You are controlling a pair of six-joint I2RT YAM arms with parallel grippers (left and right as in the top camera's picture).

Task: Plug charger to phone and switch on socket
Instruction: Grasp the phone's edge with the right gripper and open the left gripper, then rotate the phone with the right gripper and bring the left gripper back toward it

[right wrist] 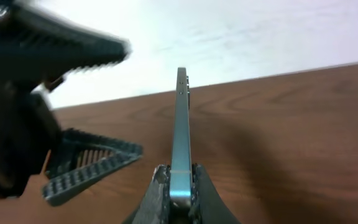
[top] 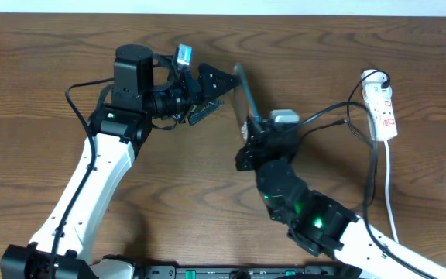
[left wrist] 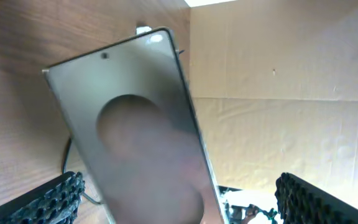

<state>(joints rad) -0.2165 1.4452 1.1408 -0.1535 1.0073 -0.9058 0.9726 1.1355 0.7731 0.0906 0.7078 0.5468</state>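
Our right hand (right wrist: 179, 186) gripped the phone (right wrist: 180, 118) by its near end, on edge, long axis running straight away; our left hand (top: 228, 94), released wide, stood just beside its face.

Table (top: 29, 85): dark brown wood-grain worktop, matte, reaching both side edges of the overhead view. Pale strip (top: 300, 6): lines the worktop's far edge. Beige panel (left wrist: 291, 74): upright beyond a worktop edge, cardboard-like, one horizontal seam. White wall (right wrist: 260, 37): plain, behind the worktop.
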